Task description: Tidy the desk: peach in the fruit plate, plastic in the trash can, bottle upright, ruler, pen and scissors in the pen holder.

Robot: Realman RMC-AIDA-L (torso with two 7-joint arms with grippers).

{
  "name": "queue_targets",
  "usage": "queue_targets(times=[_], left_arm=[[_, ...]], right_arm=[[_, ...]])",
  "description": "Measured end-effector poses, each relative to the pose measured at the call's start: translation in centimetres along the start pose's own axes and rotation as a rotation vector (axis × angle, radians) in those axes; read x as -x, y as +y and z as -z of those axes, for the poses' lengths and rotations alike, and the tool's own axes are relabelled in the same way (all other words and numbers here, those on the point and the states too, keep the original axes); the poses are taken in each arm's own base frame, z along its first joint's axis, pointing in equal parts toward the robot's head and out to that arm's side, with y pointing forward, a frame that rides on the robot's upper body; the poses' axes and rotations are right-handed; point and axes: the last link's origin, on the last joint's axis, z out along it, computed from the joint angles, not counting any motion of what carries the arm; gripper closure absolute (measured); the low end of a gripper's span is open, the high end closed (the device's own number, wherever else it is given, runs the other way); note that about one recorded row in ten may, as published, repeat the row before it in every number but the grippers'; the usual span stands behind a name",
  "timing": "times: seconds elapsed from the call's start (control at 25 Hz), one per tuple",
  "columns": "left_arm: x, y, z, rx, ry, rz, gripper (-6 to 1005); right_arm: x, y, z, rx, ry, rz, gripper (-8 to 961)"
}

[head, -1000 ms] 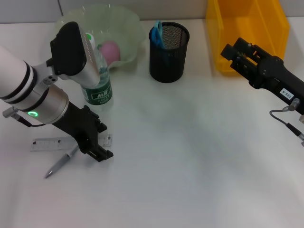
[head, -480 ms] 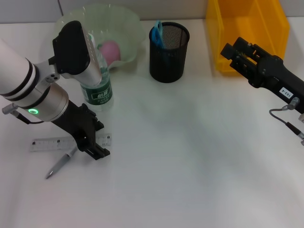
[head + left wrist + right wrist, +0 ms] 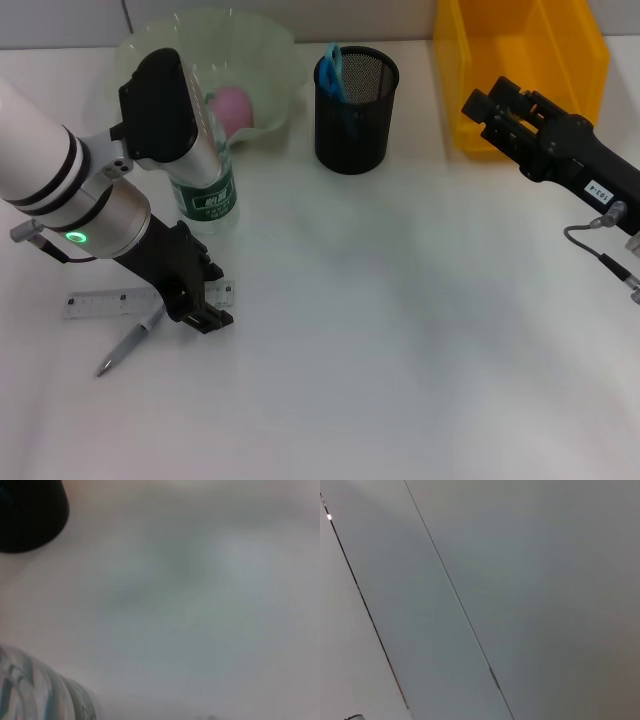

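Observation:
In the head view a clear ruler [image 3: 100,302] lies flat at the left, with a grey pen [image 3: 130,345] just in front of it. My left gripper [image 3: 205,312] is low over the ruler's right end, touching or almost touching it. The bottle [image 3: 205,190] with a green label stands upright behind the left arm and also shows in the left wrist view [image 3: 35,692]. A pink peach [image 3: 232,105] lies in the pale green fruit plate [image 3: 275,50]. Blue scissors [image 3: 333,62] stand in the black mesh pen holder [image 3: 356,110]. My right gripper [image 3: 485,108] is open and empty beside the yellow bin [image 3: 520,60].
The yellow bin stands at the back right, with the right arm raised in front of it. The pen holder also shows in the left wrist view [image 3: 25,510]. White tabletop spreads across the middle and front. The right wrist view shows only a grey panelled wall.
My left gripper has closed slightly, staying in place over the ruler's right end. The right arm moved very slightly. Ruler, pen and bottle have stayed in place.

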Motion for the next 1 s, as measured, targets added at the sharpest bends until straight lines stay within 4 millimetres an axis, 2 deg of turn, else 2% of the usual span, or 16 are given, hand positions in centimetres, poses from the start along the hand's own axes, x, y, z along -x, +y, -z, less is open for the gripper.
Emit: queue_targets(times=[0.28, 0.4, 0.84, 1.0], left_arm=[[-0.24, -0.11, 0.12, -0.010, 0.006, -0.006, 424], [-0.21, -0.19, 0.09, -0.015, 0.004, -0.006, 492], [-0.58, -0.45, 0.15, -0.024, 0.007, -0.011, 584], [-0.66, -0.54, 0.15, -0.029, 0.008, -0.012, 582]], right_arm=[[-0.13, -0.15, -0.23, -0.010, 0.009, -0.003, 365], [-0.11, -0.17, -0.35, -0.010, 0.011, -0.002, 365], [0.05, -0.42, -0.68, -0.017, 0.015, 0.005, 364], [0.07, -0.54, -0.94, -0.022, 0.020, 0.006, 364]])
